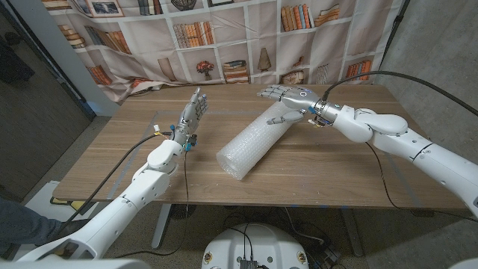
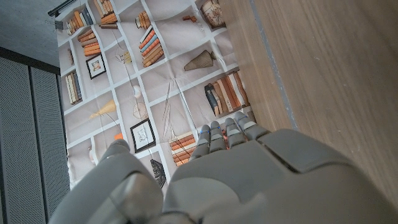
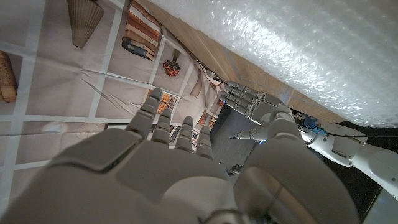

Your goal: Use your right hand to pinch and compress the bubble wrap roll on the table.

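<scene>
Here, a wooden table stands before a backdrop printed with bookshelves, which hangs along the table's far edge. A bubble wrap roll lies on its side near the middle of the table, running diagonally from the near middle toward the far right; in the right wrist view its bubbled surface shows close to the hand. The robot's right arm reaches in from the near right corner, a black cable arching over it. The left arm comes in from the near left corner, also trailing a dark cable. The right hand hovers at the far end of the roll, fingers extended toward the left and spread, thumb hanging down just beside the wrap; whether the thumb touches the roll cannot be told, and nothing is pinched in it. In the right wrist view its fingers are straight and apart. The left hand is raised over the left half of the table, well apart from the roll, fingers level and holding nothing; the left wrist view shows its fingers straight, side by side, pointed toward the backdrop.
</scene>
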`<action>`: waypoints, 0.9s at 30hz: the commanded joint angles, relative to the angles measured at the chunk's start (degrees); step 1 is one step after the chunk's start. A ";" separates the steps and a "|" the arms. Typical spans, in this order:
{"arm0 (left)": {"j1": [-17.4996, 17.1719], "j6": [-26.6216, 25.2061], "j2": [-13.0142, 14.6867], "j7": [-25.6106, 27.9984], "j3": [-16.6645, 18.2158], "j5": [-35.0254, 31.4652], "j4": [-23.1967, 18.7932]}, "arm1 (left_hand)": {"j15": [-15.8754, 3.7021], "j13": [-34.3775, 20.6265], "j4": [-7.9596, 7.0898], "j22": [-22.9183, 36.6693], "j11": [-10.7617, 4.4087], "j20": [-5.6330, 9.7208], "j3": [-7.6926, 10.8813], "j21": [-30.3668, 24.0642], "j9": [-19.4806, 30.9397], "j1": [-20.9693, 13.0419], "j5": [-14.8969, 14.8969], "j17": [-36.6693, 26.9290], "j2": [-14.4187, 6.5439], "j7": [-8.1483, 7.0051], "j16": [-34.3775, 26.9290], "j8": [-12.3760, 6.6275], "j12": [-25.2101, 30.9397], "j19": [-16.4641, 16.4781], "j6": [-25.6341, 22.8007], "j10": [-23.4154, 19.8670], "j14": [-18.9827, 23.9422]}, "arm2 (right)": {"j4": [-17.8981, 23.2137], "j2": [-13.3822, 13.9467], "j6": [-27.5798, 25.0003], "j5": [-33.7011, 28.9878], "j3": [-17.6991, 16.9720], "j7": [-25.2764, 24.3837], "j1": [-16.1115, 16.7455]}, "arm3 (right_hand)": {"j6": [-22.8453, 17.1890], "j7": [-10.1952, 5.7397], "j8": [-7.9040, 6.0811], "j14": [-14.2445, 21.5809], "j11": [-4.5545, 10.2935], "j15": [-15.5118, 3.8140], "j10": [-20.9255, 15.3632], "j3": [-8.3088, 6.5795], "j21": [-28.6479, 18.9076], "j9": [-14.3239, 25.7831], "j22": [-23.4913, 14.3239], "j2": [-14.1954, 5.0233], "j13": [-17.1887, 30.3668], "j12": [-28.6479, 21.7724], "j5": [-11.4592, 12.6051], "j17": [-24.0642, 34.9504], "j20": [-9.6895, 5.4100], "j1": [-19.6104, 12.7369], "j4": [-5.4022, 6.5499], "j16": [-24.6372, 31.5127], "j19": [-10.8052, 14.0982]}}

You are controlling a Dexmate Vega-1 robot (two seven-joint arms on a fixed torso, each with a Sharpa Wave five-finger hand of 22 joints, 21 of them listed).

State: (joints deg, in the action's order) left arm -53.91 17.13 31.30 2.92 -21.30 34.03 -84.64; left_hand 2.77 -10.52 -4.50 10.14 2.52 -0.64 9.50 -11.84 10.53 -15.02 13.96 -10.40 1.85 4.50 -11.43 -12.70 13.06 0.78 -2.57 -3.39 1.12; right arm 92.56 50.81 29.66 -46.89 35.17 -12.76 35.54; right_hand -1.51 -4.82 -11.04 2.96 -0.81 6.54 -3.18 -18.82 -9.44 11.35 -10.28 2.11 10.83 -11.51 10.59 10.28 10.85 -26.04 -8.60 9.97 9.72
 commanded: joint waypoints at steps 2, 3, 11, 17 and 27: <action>-0.23 -0.73 0.02 0.41 -0.16 0.00 -0.11 | -0.12 -0.24 0.23 0.14 -0.11 -0.09 0.15 0.24 0.11 -0.12 -0.21 -0.12 -0.55 0.29 0.19 -0.01 -0.20 -0.33 -0.44 -0.30 0.31 | 1.13 1.01 -0.26 -3.49 1.77 3.17 -1.83 | -0.03 -0.51 -0.45 -1.05 0.82 -0.27 -0.43 0.07 -0.19 0.08 -0.15 0.52 0.04 -0.43 0.08 0.20 0.17 0.45 0.63 0.17 -2.76; -0.24 -0.74 0.03 0.42 -0.16 -0.01 -0.09 | -0.11 -0.24 0.23 0.14 -0.13 -0.08 0.14 0.23 0.12 -0.12 -0.23 -0.12 -0.57 0.28 0.21 0.00 -0.20 -0.32 -0.46 -0.33 0.29 | 1.30 1.13 -0.22 -3.89 1.94 3.65 -2.04 | 0.03 -0.46 -0.43 -1.35 0.91 -0.19 -0.27 0.08 -0.30 0.08 -0.16 0.54 0.04 -0.37 0.09 0.20 0.29 0.49 0.65 0.08 -2.81; -0.41 -0.49 -0.17 0.38 -0.13 0.18 0.28 | -0.23 -0.25 0.22 0.15 -0.25 -0.13 0.09 0.26 0.12 -0.17 -0.33 -0.13 -0.65 0.25 0.22 0.02 -0.27 -0.40 -0.71 -0.42 0.42 | 2.49 1.39 -0.50 -5.58 2.82 7.40 -3.31 | 1.70 -0.10 0.05 -2.89 0.28 0.09 2.32 -0.23 -1.54 0.08 -0.14 0.54 0.01 0.40 0.29 0.13 1.04 -0.22 0.31 -0.03 -1.38; -0.28 0.12 -0.64 0.01 -0.25 0.34 1.03 | -0.21 -0.25 0.21 0.15 -0.19 -0.21 0.06 0.25 0.12 -0.19 -0.38 -0.13 -0.69 0.21 0.24 0.05 -0.32 -0.37 -0.79 -0.43 0.43 | 2.99 1.40 0.18 -6.46 3.76 10.55 -4.58 | 3.15 0.16 0.29 -3.68 -0.25 0.26 3.59 -0.70 -2.27 0.10 -0.10 0.41 0.01 0.55 0.43 0.08 1.00 -1.37 -0.12 0.04 0.44; -0.35 0.00 -0.80 -0.27 -0.32 0.78 1.36 | -0.22 -0.26 0.18 0.16 -0.34 -0.26 -0.02 0.26 0.13 -0.23 -0.51 -0.13 -0.79 0.14 0.29 0.19 -0.38 -0.43 -0.84 -0.62 0.49 | 0.98 -0.34 1.69 -7.73 5.87 14.21 -7.55 | 4.45 0.35 0.16 -2.82 -0.32 1.87 4.34 -1.21 -3.17 0.12 -0.03 0.64 0.02 0.35 0.54 0.05 0.29 -3.01 -0.59 0.63 3.56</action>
State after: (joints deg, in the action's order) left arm -54.22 16.92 30.83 3.05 -21.51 34.34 -83.88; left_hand 2.55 -10.52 -4.50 10.14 2.34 -0.74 9.50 -11.62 10.53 -15.06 13.73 -10.41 0.73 4.51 -11.21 -12.71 12.66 0.67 -3.18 -3.55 1.33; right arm 94.98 51.88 29.80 -52.95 38.92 -3.21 30.92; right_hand 2.29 -4.31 -10.99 -0.37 -1.02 7.31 0.51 -19.38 -11.91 11.34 -10.23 2.78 10.65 -11.00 10.86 10.27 11.20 -28.13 -9.17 10.17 11.94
